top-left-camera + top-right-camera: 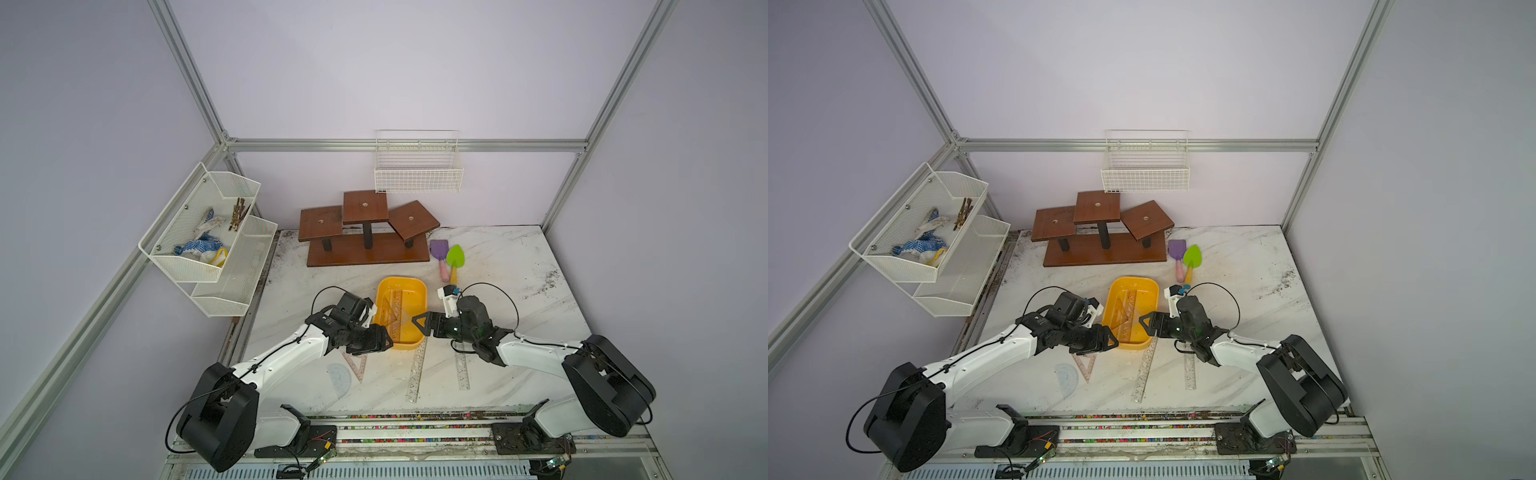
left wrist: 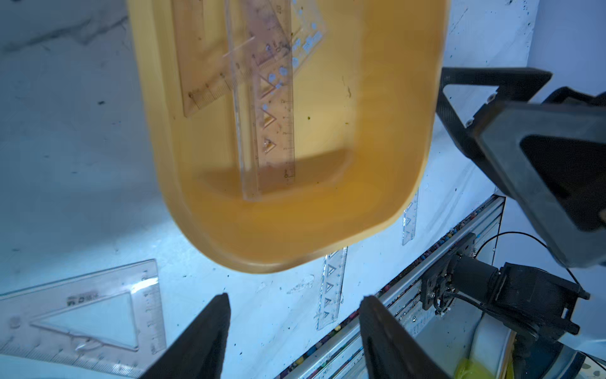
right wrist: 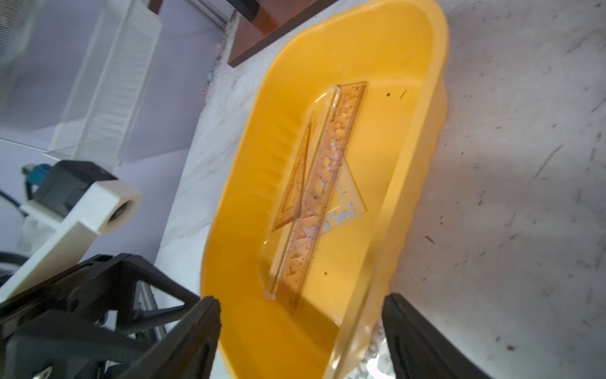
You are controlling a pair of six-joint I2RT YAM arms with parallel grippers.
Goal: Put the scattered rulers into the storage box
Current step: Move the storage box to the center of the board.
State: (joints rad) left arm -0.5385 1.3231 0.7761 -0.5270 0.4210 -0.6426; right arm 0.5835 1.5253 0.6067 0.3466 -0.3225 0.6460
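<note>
The yellow storage box (image 1: 422,291) sits mid-table, seen in both top views. A long pinkish ruler and two set squares (image 3: 324,183) lie inside it. My left gripper (image 2: 292,297) is open and empty, above the table at the box's near-left corner. My right gripper (image 3: 300,298) is open over the box's near-right rim (image 3: 423,131), holding nothing. On the table in front lie a pinkish set square (image 1: 356,365), a bluish protractor (image 1: 338,380), a long clear ruler (image 1: 417,370) and a shorter one (image 1: 462,370).
A brown wooden stand (image 1: 365,232) is at the back, with purple (image 1: 438,251) and green (image 1: 455,257) toy shovels to its right. A white wire basket (image 1: 417,174) hangs on the rear wall. White mesh shelves (image 1: 208,232) hang at the left.
</note>
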